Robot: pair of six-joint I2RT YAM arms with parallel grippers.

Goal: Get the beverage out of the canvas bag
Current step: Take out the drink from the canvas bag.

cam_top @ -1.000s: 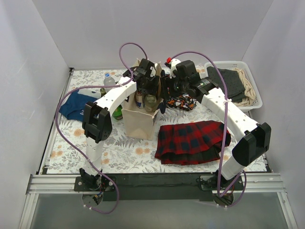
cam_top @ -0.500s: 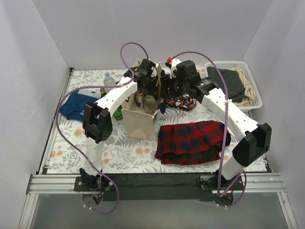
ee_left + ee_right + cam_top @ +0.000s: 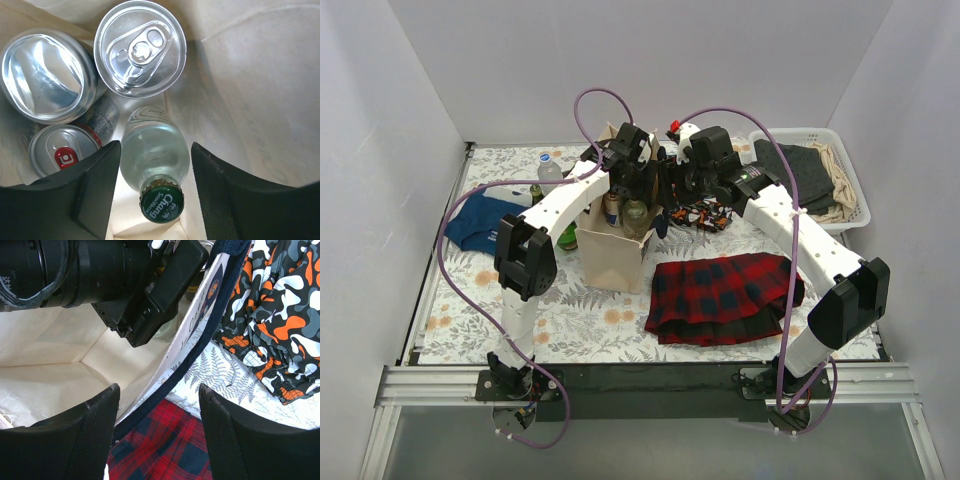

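boxed in by plain pale walls (image 3: 650, 60) on three sides; evenly lit floral-print table (image 3: 580, 320), aluminium rail (image 3: 430, 385) along the near edge.

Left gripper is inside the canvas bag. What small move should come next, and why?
Probably close the left gripper on the green-capped bottle: its neck stands between the open fingers, untouched, and the right gripper straddles the rim of the canvas bag.
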